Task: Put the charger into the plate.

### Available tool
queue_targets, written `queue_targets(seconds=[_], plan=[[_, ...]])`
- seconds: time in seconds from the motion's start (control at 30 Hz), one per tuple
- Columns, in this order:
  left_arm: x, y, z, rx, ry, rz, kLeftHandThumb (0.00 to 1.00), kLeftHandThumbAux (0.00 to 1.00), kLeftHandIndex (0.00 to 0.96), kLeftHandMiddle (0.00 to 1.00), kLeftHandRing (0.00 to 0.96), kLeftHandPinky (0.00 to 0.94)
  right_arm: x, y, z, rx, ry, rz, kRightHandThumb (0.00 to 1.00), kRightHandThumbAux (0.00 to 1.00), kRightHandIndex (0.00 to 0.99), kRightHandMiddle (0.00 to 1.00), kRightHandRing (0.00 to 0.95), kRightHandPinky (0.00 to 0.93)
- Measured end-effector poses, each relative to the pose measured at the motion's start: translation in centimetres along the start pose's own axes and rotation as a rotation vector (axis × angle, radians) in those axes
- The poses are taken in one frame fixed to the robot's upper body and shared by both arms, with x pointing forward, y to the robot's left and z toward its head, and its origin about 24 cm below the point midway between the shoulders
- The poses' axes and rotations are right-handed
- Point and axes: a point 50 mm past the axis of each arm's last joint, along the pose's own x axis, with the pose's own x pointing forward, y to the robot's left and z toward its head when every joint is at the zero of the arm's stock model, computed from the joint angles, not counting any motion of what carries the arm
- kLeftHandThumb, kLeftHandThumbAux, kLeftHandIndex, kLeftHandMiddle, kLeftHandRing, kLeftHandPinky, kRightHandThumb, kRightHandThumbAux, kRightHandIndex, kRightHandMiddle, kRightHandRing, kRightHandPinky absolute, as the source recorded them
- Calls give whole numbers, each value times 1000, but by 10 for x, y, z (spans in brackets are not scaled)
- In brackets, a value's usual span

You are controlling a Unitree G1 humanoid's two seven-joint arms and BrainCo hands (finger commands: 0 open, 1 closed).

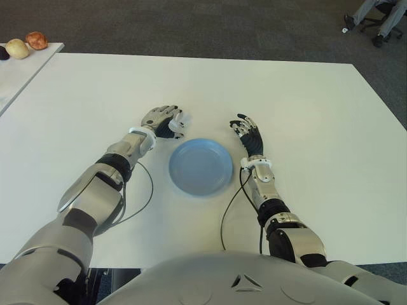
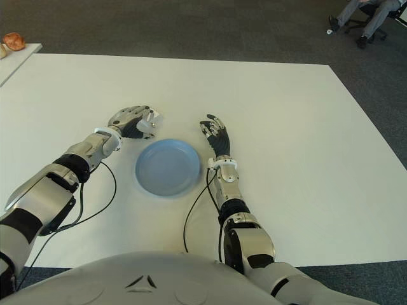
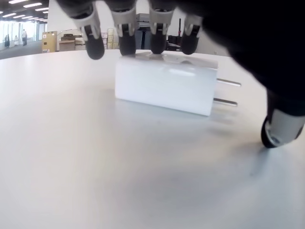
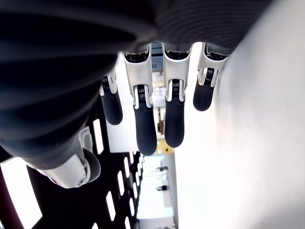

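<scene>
Fruit (image 1: pixel 27 43) sits on a side table (image 1: pixel 25 70) at the far left, well apart from the white worktop (image 1: pixel 318 127) where the work happens. Next along, the left hand (image 1: pixel 164 121) is stretched forward, just beyond the far-left rim of the plate, its fingers (image 3: pixel 126 36) curved down over the charger (image 3: pixel 164 86). In the left wrist view the fingertips touch the top edge of the white charger, which lies flat on the worktop with its two metal prongs sticking out sideways; the thumb stands apart from it on the prong side, so the hand cups the charger without closing on it. The blue plate (image 1: pixel 219 175) lies in the middle between the two arms, holding nothing. Beside its right rim shows the right hand (image 1: pixel 249 135), fingers partly curled and loosely spread, grasping nothing. At the far right corner a seated person's legs (image 1: pixel 375 16) show on the dark carpet.
</scene>
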Motion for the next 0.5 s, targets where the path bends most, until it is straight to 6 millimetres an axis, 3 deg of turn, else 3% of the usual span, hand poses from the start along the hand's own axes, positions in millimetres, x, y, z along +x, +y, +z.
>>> queue_targets(seconds=[0.5], plan=[[0,0,0,30,9,-16,0,448,0,0,0,7,-1,-1,0,-1,4,1,0,652,201,382,303,163]])
